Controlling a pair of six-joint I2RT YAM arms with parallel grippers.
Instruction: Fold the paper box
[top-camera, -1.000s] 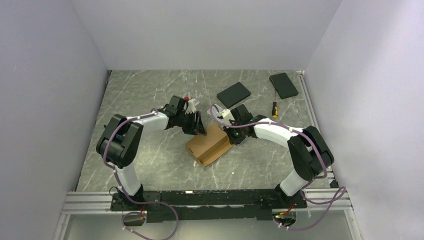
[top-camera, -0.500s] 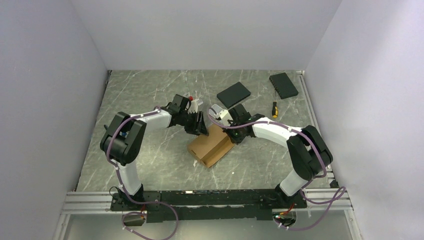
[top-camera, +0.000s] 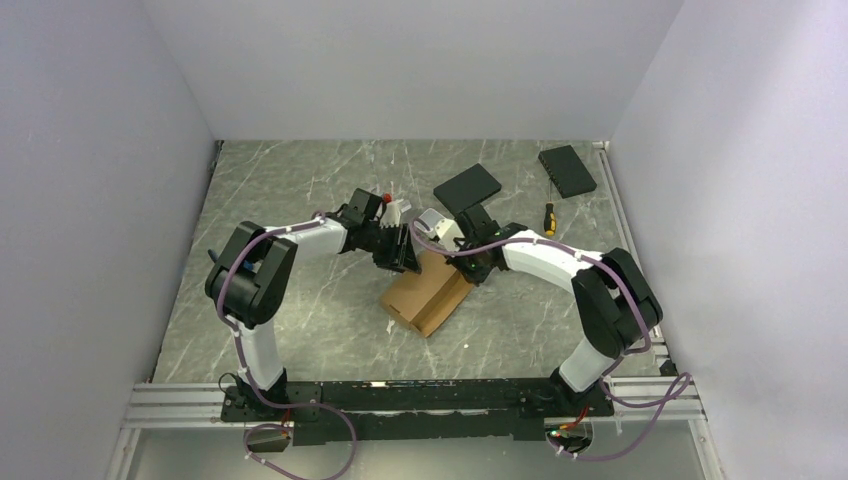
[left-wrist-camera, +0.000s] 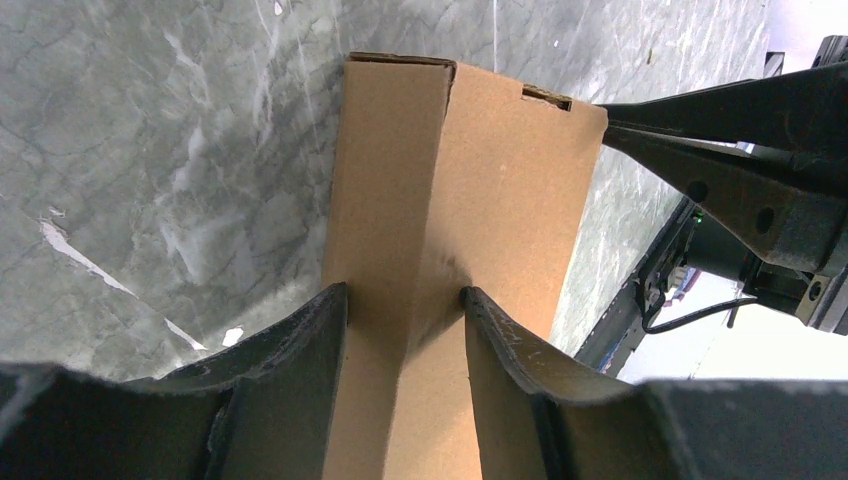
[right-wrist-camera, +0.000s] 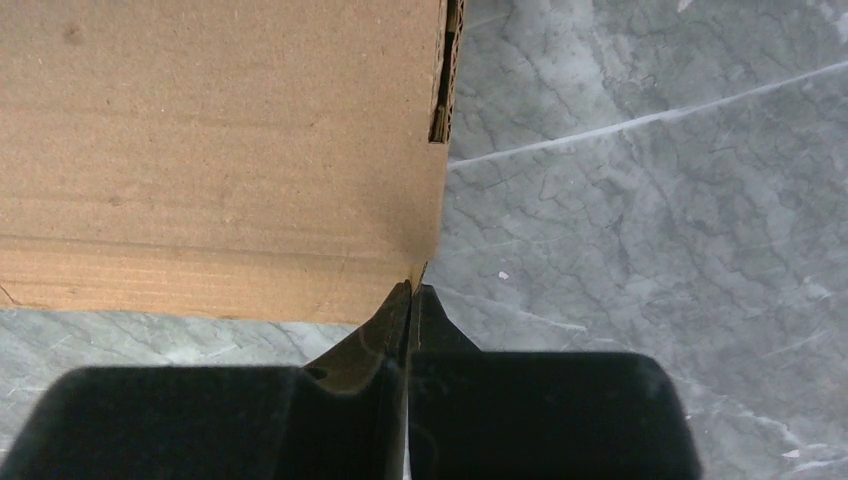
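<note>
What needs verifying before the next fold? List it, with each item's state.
1. Left gripper straddles the brown corrugated cardboard paper box: ok.
2. Left grip firm on the cardboard: cannot tell.
3. Right gripper shut, tips at the box's corner: ok.
4. Yellow-handled screwdriver and nearest black flat slab lie apart from the box: ok.
5. Every flap tucked in: cannot tell.

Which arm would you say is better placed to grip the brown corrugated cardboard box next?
Left, probably: the left gripper is open, astride the brown cardboard box's ridge; the right gripper is shut, tips at its corner.
</note>
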